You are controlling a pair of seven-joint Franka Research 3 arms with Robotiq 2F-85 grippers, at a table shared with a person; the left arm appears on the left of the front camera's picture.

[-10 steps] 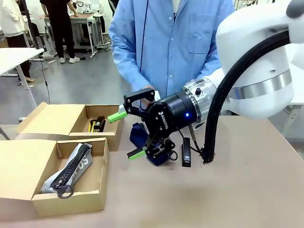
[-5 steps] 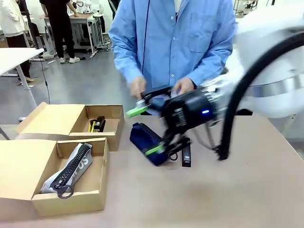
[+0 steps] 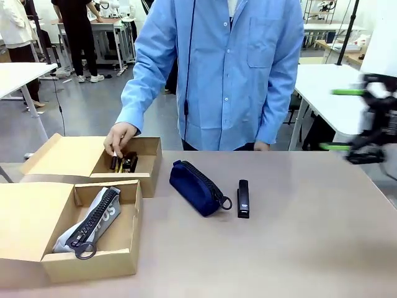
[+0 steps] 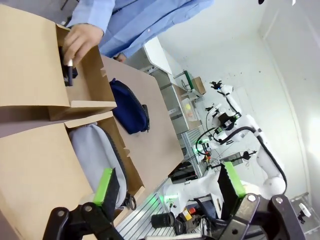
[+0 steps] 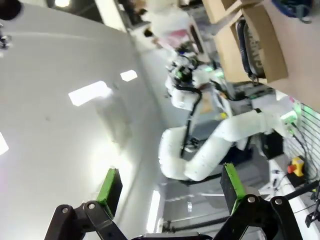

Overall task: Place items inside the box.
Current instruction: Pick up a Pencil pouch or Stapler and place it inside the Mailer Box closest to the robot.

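The desk (image 3: 298, 248) carries two open cardboard boxes along its left edge. The near box (image 3: 93, 268) sits at the near-left corner and the far box (image 3: 68, 155) behind it, toward the far-left corner.

The grey zip pouch (image 3: 93, 220) lies inside the near box with its black zipper up, and the letters "US" show on its side. In the far box lies the yellow utility knife (image 3: 129, 162). The person's hand (image 3: 119, 138) reaches down into that box, its fingers on a slim dark item; what that item is cannot be told.

The navy zip pouch (image 3: 197, 188) lies on the bare desk around the middle, angled, with its zipper ring pointing toward the black stapler (image 3: 243, 198). The stapler lies just beside it on the right, lengthwise toward the far edge.

The right claw (image 3: 347, 121) hangs blurred above the desk's right edge. Its green pads are spread wide with nothing between them, and it is well apart from both the pouch and the stapler, which lie off toward the desk's middle.

In the left wrist view the left claw (image 4: 167, 187) is also spread and empty. It is raised over the near-left corner, with the grey pouch and its box just beyond one fingertip (image 4: 105, 182). The navy pouch lies farther along the desk, and the far box with the person's hand lies beyond the near one.
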